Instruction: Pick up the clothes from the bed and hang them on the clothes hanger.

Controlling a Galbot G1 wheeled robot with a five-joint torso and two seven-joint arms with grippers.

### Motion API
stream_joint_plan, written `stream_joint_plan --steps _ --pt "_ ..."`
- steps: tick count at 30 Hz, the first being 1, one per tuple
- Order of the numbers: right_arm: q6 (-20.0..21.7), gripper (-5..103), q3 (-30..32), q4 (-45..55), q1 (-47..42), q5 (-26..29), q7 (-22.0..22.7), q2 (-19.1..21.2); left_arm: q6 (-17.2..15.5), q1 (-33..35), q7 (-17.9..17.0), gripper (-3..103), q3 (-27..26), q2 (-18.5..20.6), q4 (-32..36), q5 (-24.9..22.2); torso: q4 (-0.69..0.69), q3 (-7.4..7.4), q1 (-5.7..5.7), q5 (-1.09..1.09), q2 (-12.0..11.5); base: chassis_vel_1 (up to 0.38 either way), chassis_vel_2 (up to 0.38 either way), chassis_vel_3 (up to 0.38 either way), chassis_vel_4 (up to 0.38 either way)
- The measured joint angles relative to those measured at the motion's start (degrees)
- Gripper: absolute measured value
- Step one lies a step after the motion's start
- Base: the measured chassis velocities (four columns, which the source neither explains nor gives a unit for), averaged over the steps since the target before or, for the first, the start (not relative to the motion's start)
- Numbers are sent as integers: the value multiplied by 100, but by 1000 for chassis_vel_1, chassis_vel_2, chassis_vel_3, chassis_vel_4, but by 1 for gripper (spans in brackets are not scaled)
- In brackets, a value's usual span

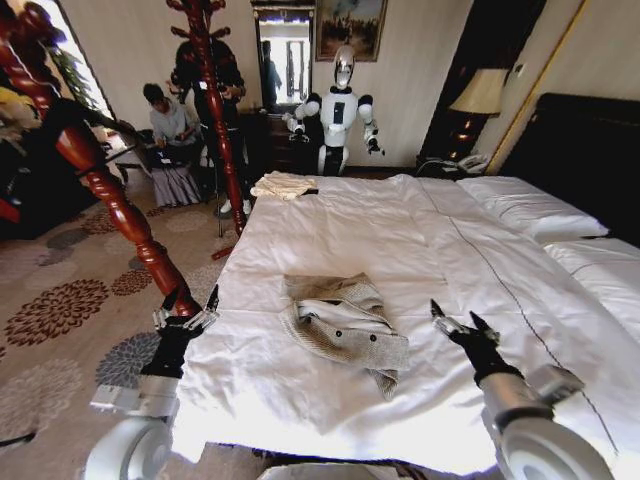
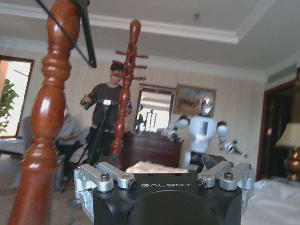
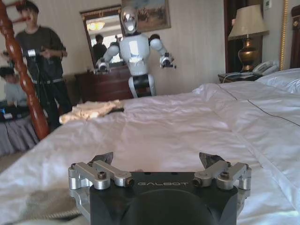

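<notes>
The large wide bed point(image 1: 330, 235) with its white duvet and dark headboard carries the grey-beige speckled tweed-knit jacket point(image 1: 343, 327), which lies crumpled near the foot edge, about midway between the two side edges. Its long axis runs on a slant, from the end nearer the left side edge down toward the foot edge on the right. A folded cream-yellow garment point(image 1: 283, 185) sits well apart, up by the left side edge.

The left end effector point(image 1: 187, 306) hangs at the left side edge of the bed, level with the jacket, its fingers spread wide and holding nothing. The right end effector point(image 1: 459, 322) hovers over the duvet on the jacket's other side, likewise wide and empty.

The jacket lies between the two, inward from each. By my judgement the right end effector is a little nearer, close to the jacket's lower end.
</notes>
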State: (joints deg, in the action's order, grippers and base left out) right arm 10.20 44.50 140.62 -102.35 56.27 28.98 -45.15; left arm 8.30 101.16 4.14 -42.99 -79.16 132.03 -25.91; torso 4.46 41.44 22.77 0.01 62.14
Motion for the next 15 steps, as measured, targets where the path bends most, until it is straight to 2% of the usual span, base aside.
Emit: stream_joint_plan --steps 4,5,9,12,15 --pt "215 100 -165 -755 176 -293 -83 622 -13 111 20 100 -229 -38 -517 384 3 1 1 2 -1 0 0 0 0" --pt "215 100 -165 -755 176 -293 -83 622 -13 111 20 100 -229 -38 -517 384 3 1 1 2 -1 0 0 0 0" --pt "253 100 -568 -1273 440 -556 -291 1134 -25 194 -33 100 -335 -152 -533 554 1 1 1 -1 0 0 0 0 0" --pt "215 100 -826 -1455 633 -725 -517 1249 -61 242 -46 100 -357 -192 -394 528 1 0 0 0 0 0 0 0 0" --pt "35 100 -1503 -1943 1257 -954 -866 1297 -140 362 -76 100 -399 -233 -90 445 1 1 1 -1 0 0 0 0 0"
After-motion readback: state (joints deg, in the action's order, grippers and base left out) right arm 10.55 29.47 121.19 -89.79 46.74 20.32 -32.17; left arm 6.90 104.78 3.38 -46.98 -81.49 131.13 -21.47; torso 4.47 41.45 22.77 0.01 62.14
